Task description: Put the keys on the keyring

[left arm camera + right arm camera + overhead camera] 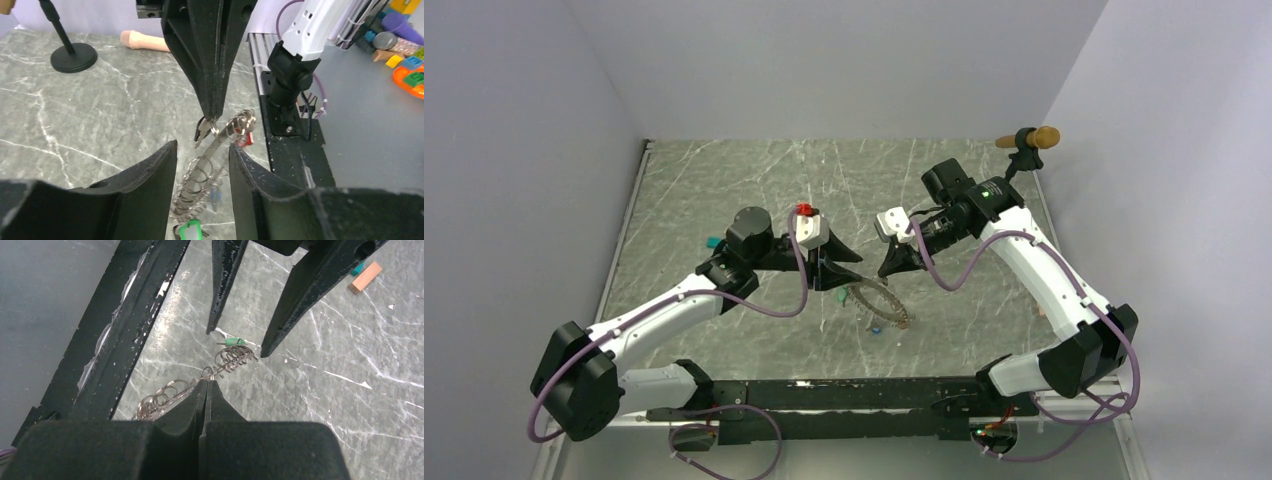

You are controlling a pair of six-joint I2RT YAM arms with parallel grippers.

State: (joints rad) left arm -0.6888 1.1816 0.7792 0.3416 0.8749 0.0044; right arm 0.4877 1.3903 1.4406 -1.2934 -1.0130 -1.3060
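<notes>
The keyring (200,172), a chain of silver-grey loops, hangs in the air above the marble-patterned table (75,125) from the tips of the right gripper (212,116), whose jaws are pressed flat together and pinch one small ring of the chain. From there it runs down between the two fingers of the left gripper (202,150), which stand apart on either side of it with a gap showing on each side, so that gripper is open and grips nothing. A green key (190,232) sits at the low end of the chain, close under the left gripper's palm. A blue key (215,196) lies among the loops beside that gripper's right finger, and a red key (243,140) hangs just beyond the tip of that finger, beside the pinched ring. Seen from the right wrist, the left gripper's two dark fingers point down at the coils just ahead of the closed jaws. Farther out, a black round-based stand (74,56) stands well beyond the right gripper, and a tan block (366,277) lies well behind the left gripper with a teal block (713,242) beside it.
</notes>
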